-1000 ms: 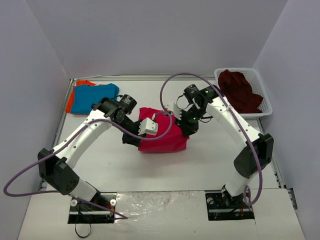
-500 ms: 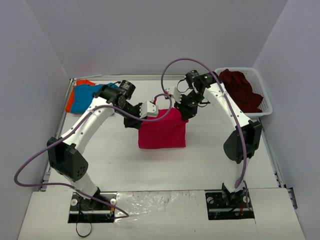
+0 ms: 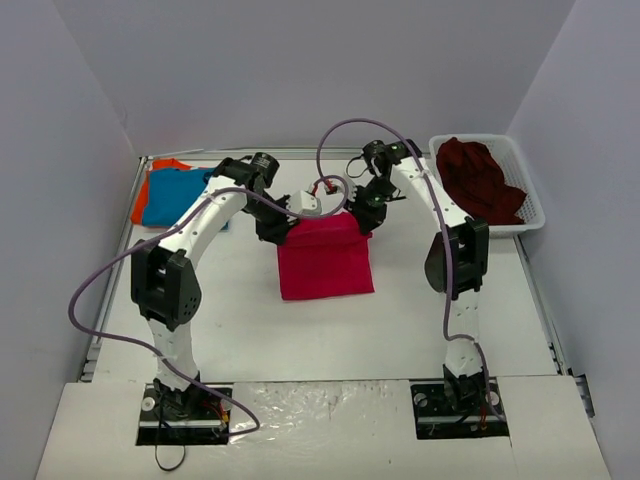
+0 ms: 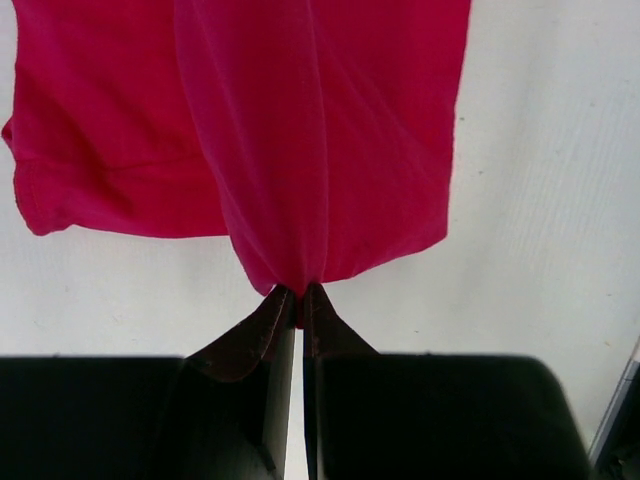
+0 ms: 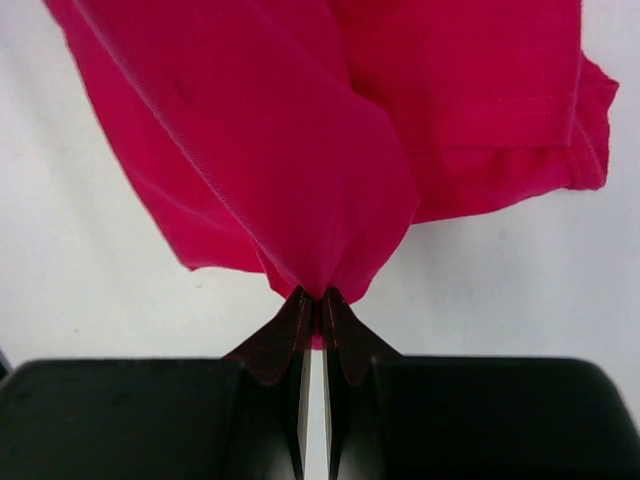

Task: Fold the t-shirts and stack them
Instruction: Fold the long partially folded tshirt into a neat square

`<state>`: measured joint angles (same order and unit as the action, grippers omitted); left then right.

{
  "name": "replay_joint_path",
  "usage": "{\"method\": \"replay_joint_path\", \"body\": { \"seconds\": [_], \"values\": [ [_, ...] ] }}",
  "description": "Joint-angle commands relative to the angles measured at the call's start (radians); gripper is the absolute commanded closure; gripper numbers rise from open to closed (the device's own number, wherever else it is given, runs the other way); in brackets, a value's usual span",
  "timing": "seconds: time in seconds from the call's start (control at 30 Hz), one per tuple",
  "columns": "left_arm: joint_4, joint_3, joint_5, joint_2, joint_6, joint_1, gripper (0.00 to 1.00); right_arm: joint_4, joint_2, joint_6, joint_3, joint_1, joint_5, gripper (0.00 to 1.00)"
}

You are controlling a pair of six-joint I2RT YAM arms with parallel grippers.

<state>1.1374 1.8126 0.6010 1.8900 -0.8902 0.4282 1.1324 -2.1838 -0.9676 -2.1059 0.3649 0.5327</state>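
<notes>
Clamped shut on the bright crimson-pink cloth t-shirt (image 3: 325,265), the left tool (image 4: 297,290) and right tool (image 5: 320,295) have dragged it toward 12 o'clock, probably smoothing it for folding.

Held t-shirt (image 3: 325,265) mid-table, near part resting on table (image 3: 300,345), left gripper (image 4: 298,293) pinching its far left corner, right gripper (image 5: 321,297) pinching its far right corner, upper t-shirt (image 3: 182,192) on lower t-shirt (image 3: 140,208) at far left corner, basket (image 3: 527,180) at far right, basket t-shirt (image 3: 480,180) inside it.
</notes>
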Motion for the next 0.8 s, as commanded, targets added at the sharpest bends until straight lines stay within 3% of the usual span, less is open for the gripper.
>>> {"method": "replay_joint_path", "body": {
  "seconds": [0.0,0.23,0.33,0.37,0.4,0.5,0.53,0.63,0.77],
  "values": [
    [0.018,0.076,-0.006,0.018,-0.032,-0.032,0.98,0.050,-0.054,-0.037,-0.080,-0.027,-0.027,1.00],
    [-0.001,0.163,-0.009,0.168,-0.044,-0.078,0.98,0.035,-0.209,-0.057,-0.276,-0.047,-0.017,1.00],
    [-0.062,0.169,-0.036,0.224,-0.027,-0.097,0.98,-0.048,-0.255,-0.043,-0.293,-0.050,-0.022,1.00],
    [-0.085,0.168,-0.046,0.239,-0.020,-0.104,0.94,-0.101,-0.275,-0.033,-0.292,-0.052,-0.022,0.96],
    [-0.122,0.168,-0.072,0.268,-0.016,-0.106,0.79,-0.130,-0.284,-0.019,-0.292,-0.052,-0.030,0.89],
    [-0.195,0.159,-0.130,0.317,0.005,-0.111,0.74,-0.236,-0.327,0.042,-0.290,-0.053,-0.039,0.77],
    [-0.217,0.154,-0.142,0.325,0.035,-0.114,0.68,-0.299,-0.335,0.064,-0.292,-0.053,-0.065,0.65],
    [-0.307,0.154,-0.190,0.330,0.120,-0.129,0.47,-0.423,-0.331,0.180,-0.275,-0.058,-0.109,0.56],
    [-0.448,0.091,-0.251,0.215,0.213,-0.134,0.36,-0.591,-0.226,0.294,-0.163,-0.061,-0.209,0.46]
  ]
}}
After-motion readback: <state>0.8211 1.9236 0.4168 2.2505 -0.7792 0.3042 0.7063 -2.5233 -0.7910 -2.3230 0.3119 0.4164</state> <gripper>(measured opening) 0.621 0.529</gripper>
